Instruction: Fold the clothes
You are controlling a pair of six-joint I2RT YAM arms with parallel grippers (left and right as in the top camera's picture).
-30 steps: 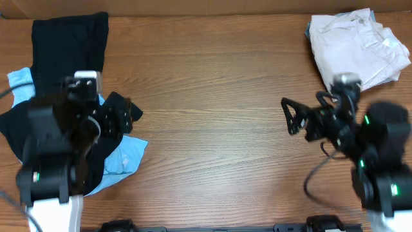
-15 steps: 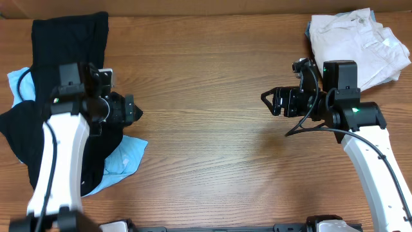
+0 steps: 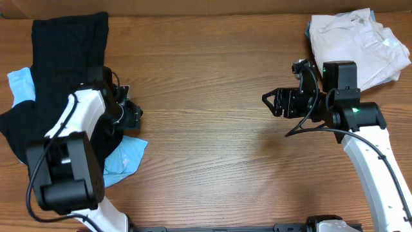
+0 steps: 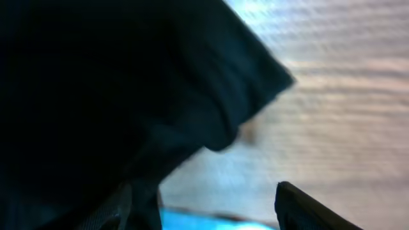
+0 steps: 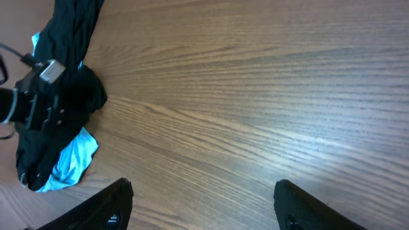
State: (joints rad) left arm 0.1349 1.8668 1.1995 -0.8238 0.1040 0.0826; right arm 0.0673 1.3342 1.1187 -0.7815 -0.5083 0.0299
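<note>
A black garment point(image 3: 64, 58) lies crumpled at the table's left, over a light blue garment point(image 3: 125, 158). My left gripper point(image 3: 131, 114) is open at the black garment's right edge; in the left wrist view the black cloth point(image 4: 115, 83) fills the left, with blue cloth point(image 4: 211, 222) between the fingers. A pile of white clothes point(image 3: 357, 42) sits at the back right. My right gripper point(image 3: 271, 103) is open and empty above bare wood. The right wrist view shows the black garment point(image 5: 70, 38), the blue garment point(image 5: 70, 163) and the left arm far off.
The brown wooden table point(image 3: 212, 71) spans the overhead view. A cardboard-coloured wall runs along the back edge. My right arm's cable hangs beside its white link point(image 3: 373, 161).
The left arm has swung lower and its gripper is still moving down at the black garment's right edge. The right arm moved lower a second ago and has held still since.
</note>
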